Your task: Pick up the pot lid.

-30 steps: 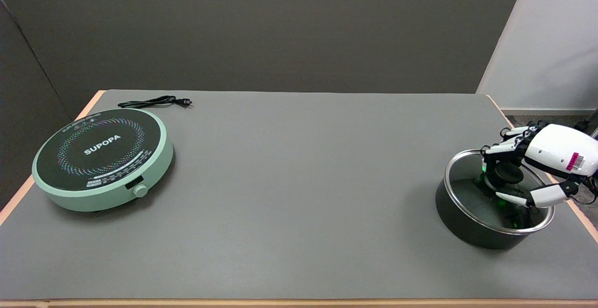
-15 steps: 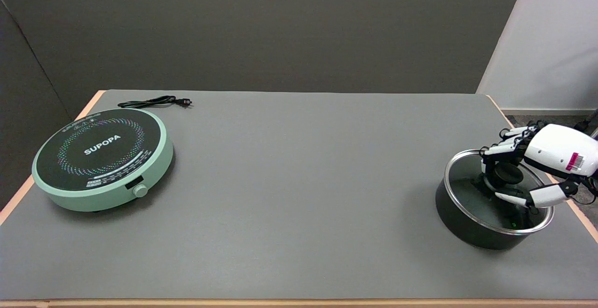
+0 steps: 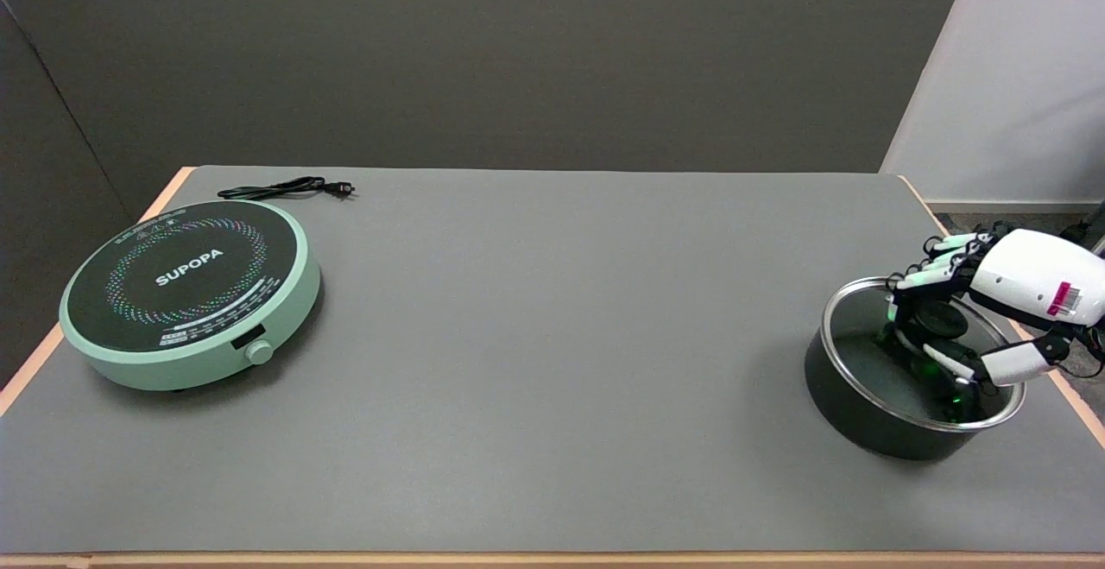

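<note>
A dark pot (image 3: 850, 414) stands near the table's right edge with its glass pot lid (image 3: 863, 349), rimmed in steel, lying on top. The lid's black knob (image 3: 941, 320) sits in the middle. My right hand (image 3: 993, 301) reaches in from the right and grips that knob: the fingers (image 3: 919, 280) curl over its far side and the thumb (image 3: 993, 366) presses in from the near side. Green light glows on the glass under the hand. The lid looks seated on the pot.
A mint-green induction cooker (image 3: 186, 293) marked SUPOPA sits at the far left, its black power cord (image 3: 285, 188) lying loose behind it. The grey table (image 3: 552, 336) ends just right of the pot, with floor and a white wall beyond.
The thumb has drawn in toward the knob and the fingers have tightened over it. Green glow shows again under the hand. Pot and lid have stayed in place.
</note>
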You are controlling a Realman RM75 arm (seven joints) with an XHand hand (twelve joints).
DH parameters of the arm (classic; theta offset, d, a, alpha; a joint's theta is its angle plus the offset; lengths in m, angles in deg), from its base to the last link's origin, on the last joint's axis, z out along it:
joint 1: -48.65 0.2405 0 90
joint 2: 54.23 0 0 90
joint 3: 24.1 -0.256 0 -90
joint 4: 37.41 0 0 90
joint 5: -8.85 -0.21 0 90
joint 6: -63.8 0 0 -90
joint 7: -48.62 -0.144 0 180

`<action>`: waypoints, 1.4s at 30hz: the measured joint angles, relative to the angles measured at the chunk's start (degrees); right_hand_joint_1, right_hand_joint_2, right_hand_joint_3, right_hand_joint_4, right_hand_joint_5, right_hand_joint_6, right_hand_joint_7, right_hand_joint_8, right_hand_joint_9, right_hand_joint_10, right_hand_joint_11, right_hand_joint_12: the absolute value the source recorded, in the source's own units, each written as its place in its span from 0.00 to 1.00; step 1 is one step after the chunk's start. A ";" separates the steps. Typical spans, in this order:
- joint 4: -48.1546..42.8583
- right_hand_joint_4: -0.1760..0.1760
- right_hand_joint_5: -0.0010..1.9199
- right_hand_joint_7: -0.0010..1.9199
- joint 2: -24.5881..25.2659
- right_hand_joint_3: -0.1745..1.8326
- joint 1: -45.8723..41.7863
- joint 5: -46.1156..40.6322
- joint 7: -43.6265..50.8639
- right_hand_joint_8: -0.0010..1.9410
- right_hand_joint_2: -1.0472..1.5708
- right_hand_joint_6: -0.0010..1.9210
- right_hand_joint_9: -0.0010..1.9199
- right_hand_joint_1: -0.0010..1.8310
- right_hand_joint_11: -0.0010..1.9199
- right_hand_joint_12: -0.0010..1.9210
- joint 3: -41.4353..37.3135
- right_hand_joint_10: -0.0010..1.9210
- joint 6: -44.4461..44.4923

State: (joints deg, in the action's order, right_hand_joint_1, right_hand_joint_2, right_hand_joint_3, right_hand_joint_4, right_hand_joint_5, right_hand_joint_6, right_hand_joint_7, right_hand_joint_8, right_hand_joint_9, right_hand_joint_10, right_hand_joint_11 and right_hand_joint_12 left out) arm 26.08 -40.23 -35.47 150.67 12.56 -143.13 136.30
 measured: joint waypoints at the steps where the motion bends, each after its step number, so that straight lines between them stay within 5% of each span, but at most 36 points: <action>1: -0.03 1.00 0.37 0.47 0.01 0.54 0.00 0.01 0.00 0.33 0.66 0.43 0.46 0.46 0.31 0.54 0.01 0.46 0.00; 10: -0.23 1.00 0.36 0.47 0.21 0.54 0.04 0.00 -0.06 0.31 0.65 0.39 0.46 0.42 0.30 0.53 -0.14 0.43 0.00; 16: -0.46 1.00 0.37 0.47 0.31 0.55 0.06 -0.01 -0.10 0.34 0.67 0.44 0.46 0.51 0.31 0.53 -0.16 0.44 0.00; 17: -0.48 1.00 0.37 0.48 0.32 0.34 0.06 -0.02 -0.11 0.54 0.75 0.49 0.46 0.68 0.31 0.53 -0.16 0.47 0.01; 18: -0.50 1.00 0.37 0.48 0.32 0.26 0.06 -0.02 -0.12 0.60 0.77 0.50 0.47 0.74 0.32 0.53 -0.16 0.48 0.03; 30: -0.72 1.00 0.36 0.49 0.10 0.39 0.13 -0.20 -0.17 0.64 0.72 0.65 0.45 0.75 0.35 0.54 -0.21 0.69 0.62; 42: -0.88 1.00 0.35 0.48 -0.19 0.39 0.11 -0.15 -0.19 0.66 0.72 0.68 0.43 0.75 0.35 0.56 -0.17 0.74 0.89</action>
State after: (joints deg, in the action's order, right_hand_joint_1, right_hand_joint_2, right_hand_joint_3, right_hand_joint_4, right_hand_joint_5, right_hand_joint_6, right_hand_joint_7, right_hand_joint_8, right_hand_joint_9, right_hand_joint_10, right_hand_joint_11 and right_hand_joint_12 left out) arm 25.20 -40.43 -35.37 150.51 12.37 -143.30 137.19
